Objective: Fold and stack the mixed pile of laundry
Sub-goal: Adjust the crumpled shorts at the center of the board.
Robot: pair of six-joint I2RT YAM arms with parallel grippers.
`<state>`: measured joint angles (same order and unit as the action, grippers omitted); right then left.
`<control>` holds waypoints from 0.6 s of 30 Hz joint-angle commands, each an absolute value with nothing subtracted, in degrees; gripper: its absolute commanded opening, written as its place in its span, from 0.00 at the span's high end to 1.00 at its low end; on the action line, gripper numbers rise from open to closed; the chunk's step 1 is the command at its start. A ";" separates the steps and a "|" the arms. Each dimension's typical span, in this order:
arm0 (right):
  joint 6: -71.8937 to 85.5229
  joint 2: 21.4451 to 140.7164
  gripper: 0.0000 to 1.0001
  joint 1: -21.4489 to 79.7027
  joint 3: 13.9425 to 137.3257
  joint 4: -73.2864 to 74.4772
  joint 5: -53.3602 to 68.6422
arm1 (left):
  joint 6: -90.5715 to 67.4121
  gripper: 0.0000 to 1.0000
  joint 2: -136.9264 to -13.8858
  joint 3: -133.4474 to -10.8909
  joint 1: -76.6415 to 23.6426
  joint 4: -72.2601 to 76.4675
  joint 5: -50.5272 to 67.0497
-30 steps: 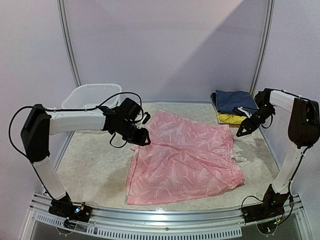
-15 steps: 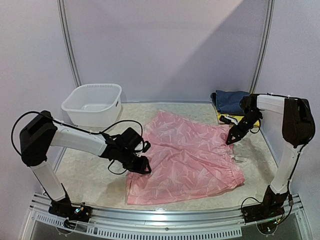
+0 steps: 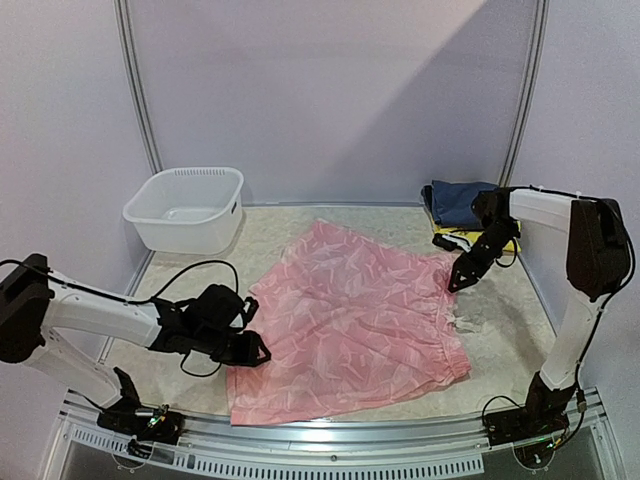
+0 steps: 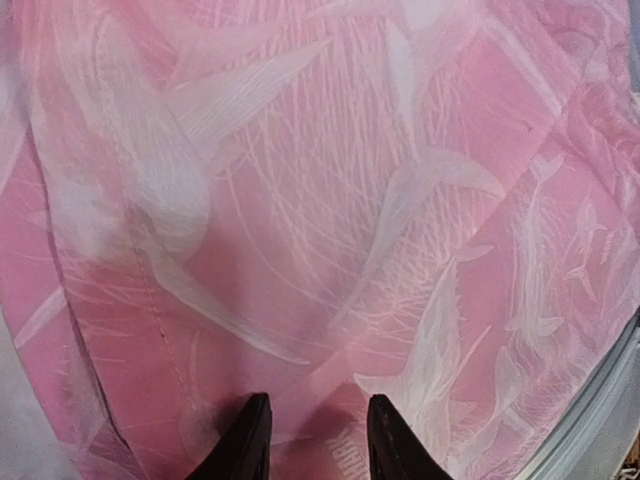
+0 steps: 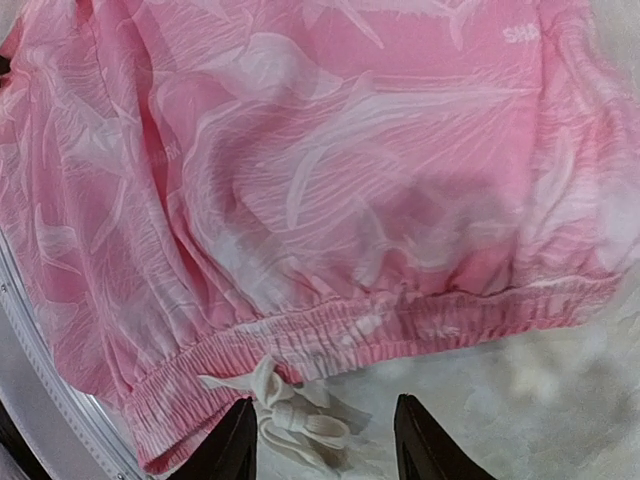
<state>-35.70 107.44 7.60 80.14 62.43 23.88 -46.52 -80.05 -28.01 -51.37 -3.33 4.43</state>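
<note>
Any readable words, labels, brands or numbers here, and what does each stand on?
"SHA", the rest unreadable: white print on the pink garment, right wrist view.
White lettering on the same garment, left wrist view: too blurred to read.
Nothing else legible.

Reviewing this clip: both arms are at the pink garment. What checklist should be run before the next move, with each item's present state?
1. Pink garment spread open, not bunched: ok.
2. Left gripper over the garment's left edge: ok.
3. Left jaws closed on cloth: cannot tell; they stand apart with pink cloth behind the gap.
4. Right gripper at the waistband, drawstring below the gap of its jaws: ok.
5. Right jaws gripping cloth: not ok; they are open and hold nothing.
6. White basket apart from the garment: ok.
</note>
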 commanded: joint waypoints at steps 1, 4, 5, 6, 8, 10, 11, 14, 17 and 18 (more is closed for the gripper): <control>-30.77 108.37 0.53 7.58 85.52 60.21 22.82 | -38.37 0.63 -77.90 -34.57 -51.88 -20.63 -2.48; -27.23 110.63 0.52 5.31 90.39 60.26 24.31 | -28.60 0.57 -79.89 -48.94 -50.66 -29.11 -5.45; -26.65 111.49 0.52 4.68 91.98 60.46 24.56 | -25.83 0.55 -81.64 -53.51 -49.61 -31.18 -5.30; -25.72 111.98 0.51 4.12 93.47 60.42 24.56 | -23.54 0.53 -83.58 -58.09 -47.98 -32.86 -4.39; -24.78 113.27 0.48 3.47 95.88 60.53 24.15 | -20.53 0.52 -88.36 -66.22 -43.82 -35.27 -2.81; -24.78 115.71 0.47 3.30 97.72 61.66 23.84 | -19.33 0.51 -93.65 -73.59 -40.52 -35.85 -0.80; -25.13 116.73 0.46 3.29 98.48 62.47 23.91 | -18.93 0.50 -96.48 -77.38 -39.23 -36.05 0.17; -25.55 119.95 0.42 3.14 98.77 62.46 23.73 | -18.12 0.50 -105.77 -89.07 -36.41 -35.30 3.60; -26.00 121.82 0.39 3.17 98.56 62.03 24.55 | -18.34 0.50 -115.85 -98.61 -33.84 -34.59 7.11; -26.56 122.34 0.37 3.16 98.96 62.65 25.43 | -18.66 0.50 -119.26 -101.71 -33.00 -34.67 7.36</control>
